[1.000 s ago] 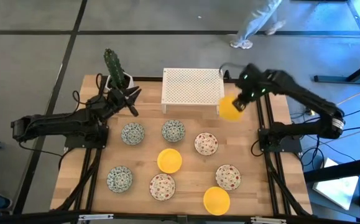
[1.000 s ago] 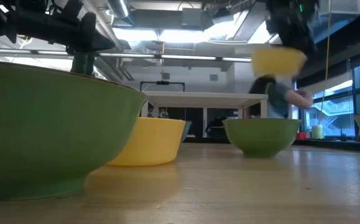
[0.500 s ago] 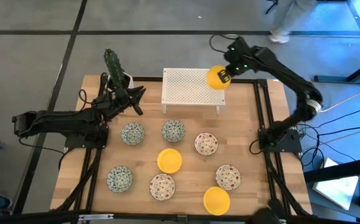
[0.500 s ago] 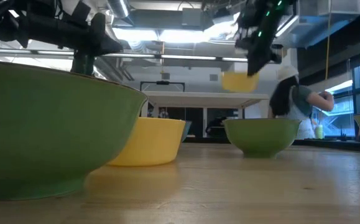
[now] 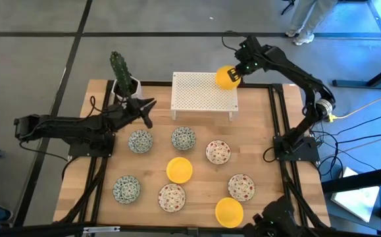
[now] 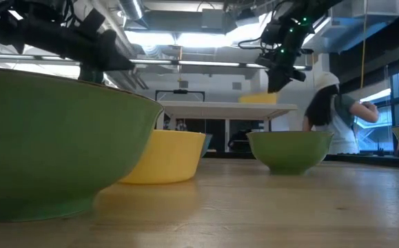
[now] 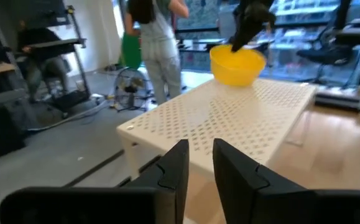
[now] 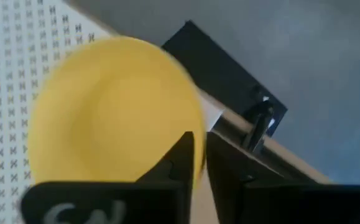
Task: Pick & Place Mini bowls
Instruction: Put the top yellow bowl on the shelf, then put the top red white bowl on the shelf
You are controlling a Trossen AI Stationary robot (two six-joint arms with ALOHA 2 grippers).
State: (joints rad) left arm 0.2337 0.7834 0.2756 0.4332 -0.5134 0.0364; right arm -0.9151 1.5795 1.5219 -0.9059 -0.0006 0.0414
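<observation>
My right gripper [image 5: 237, 71] is opening on a plain yellow mini bowl [image 5: 226, 77] at the far right corner of the white perforated rack [image 5: 200, 99]. In the left wrist view the bowl [image 7: 237, 65] appears to sit upright on the rack top [image 7: 229, 118]. Eight more bowls rest on their bases on the table: blue-green ones [image 5: 140, 141] [image 5: 183, 138] [image 5: 126, 189], reddish-brown ones [image 5: 218, 151] [image 5: 172, 197] [image 5: 241, 187], yellow ones [image 5: 179, 170] [image 5: 229, 212]. My left gripper [image 5: 145, 109] hovers narrowly open near the rack's left end, touching nothing. My right gripper is letting go of the yellow bowl's rim [image 8: 195, 140] between its two fingers, one finger [image 8: 178, 158] inside the bowl and one [image 8: 226, 165] outside. It comes from above, slanting from the table's right. The bowl stays upright, its base [image 7: 235, 79] at the rack's top.
A cactus in a white square pot [image 5: 123, 80] stands at the table's far left corner, just beyond my left gripper. A person [image 6: 333, 117] stands in the room behind the table. Bare wood [image 5: 256, 131] lies right of the rack.
My right gripper has carried the yellow bowl from the air beside the rack's right end toward the far edge and slightly left. It has moved across to the rack's far right corner, now opening on the rim.
</observation>
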